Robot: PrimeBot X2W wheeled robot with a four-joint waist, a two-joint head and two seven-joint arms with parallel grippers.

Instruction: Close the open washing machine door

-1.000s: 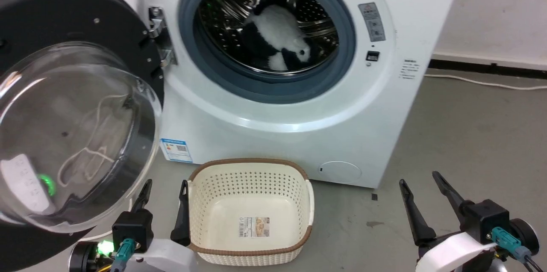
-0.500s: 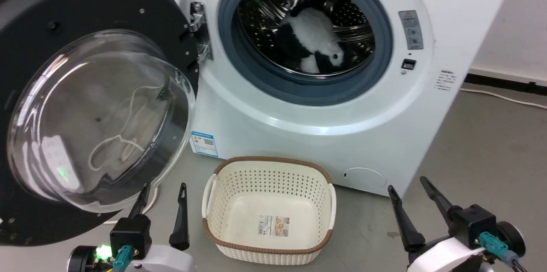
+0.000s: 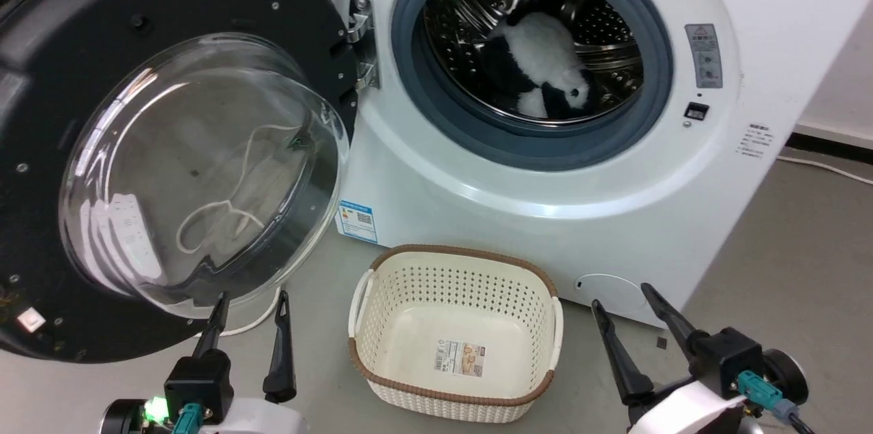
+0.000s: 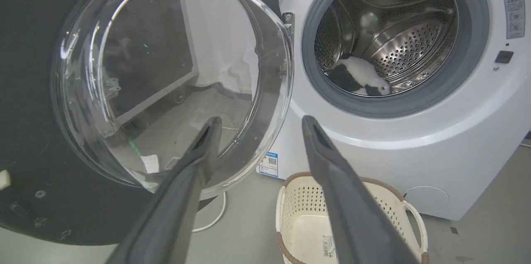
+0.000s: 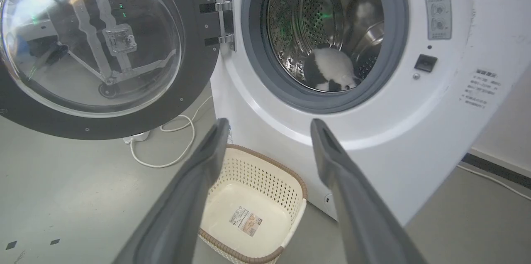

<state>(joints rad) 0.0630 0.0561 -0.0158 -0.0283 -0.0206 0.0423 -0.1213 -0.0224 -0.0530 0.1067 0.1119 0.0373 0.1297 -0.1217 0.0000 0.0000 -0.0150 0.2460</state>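
Gripper, left point(image 3: 252, 296): hovering low over the floor, pointing level, spreading its fingers wide, holding nothing, sitting just below the lower edge of the washing machine door point(image 3: 198, 161). Gripper, right point(image 3: 620, 296): hovering likewise past a basket point(image 3: 464, 253), gaping, empty, well apart from that door. Door: hanging wide open on its hinge point(image 3: 361, 45) left of the drum point(image 3: 600, 11), showing a black rim and bulging clear glass.

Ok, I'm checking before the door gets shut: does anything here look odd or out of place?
A black-and-white plush toy lies alone in the drum, unusual for a wash. Nothing looks spilled or damaged; the washing machine door stands open.
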